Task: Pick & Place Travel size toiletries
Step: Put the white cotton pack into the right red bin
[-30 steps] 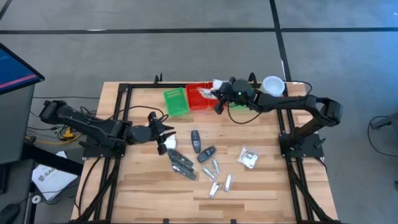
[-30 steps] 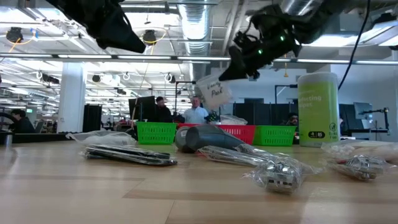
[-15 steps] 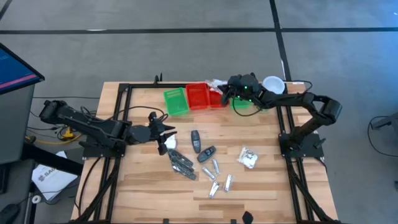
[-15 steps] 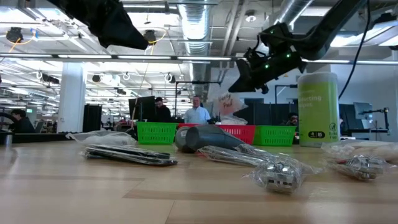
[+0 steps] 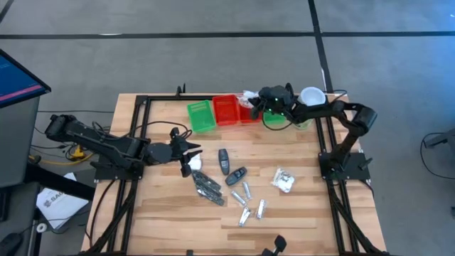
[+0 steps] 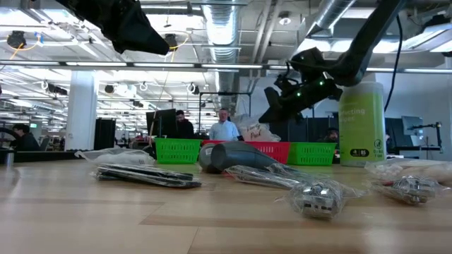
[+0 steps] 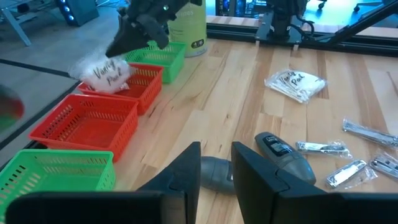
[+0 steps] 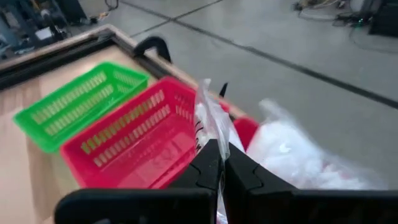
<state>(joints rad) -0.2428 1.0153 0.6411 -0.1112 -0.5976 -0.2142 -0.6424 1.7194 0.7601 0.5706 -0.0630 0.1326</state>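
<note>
My right gripper hangs over the far row of trays, shut on a white soft packet. The packet is just above a red tray. More white packets lie in that tray. On the wood lie dark grey oval pieces, black narrow pieces, silver tubes and another white packet. My left gripper waits above the table's left half, fingers slightly apart with nothing between them; a grey oval piece shows beyond the gap. My right gripper pinches the packet's thin upper edge between its two fingers. The fingers slant down from the table's right side. The packet hangs below the fingertips, its lower end at the red tray's rim; whether it touches the tray I cannot tell.
The far row holds a green tray, a red tray, the second red tray and another green tray. A tall pale green cylinder with a white cap stands at the far right. Bare wood lies along the near edge.
My right gripper has sunk toward the red tray and shifted a little toward the table's far right, rolling slightly. The packet has come down with it, from well above the trays to rim height.
</note>
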